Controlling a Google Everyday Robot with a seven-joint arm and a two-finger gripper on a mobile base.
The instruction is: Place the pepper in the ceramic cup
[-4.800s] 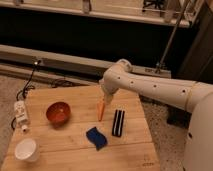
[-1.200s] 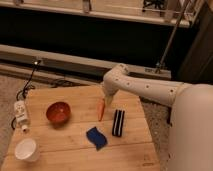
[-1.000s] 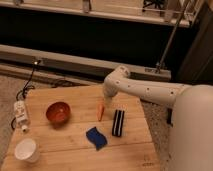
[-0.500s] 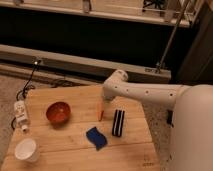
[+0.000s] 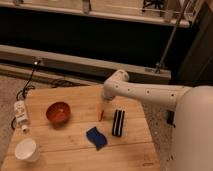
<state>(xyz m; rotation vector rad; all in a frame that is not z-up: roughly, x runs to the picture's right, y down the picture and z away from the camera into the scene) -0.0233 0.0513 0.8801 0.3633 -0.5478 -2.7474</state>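
Ok, gripper [image 5: 103, 106] just abv pepper [image 5: 100, 115], jaws wide open.

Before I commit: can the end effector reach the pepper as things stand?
Likely yes: the end effector hangs right over the pepper, and the sponge and striped block lie clear of it.

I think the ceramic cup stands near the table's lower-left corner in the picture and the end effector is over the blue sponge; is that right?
Not quite: the camera view shows the end effector at the pepper, not the blue sponge. The ceramic cup does stand there.
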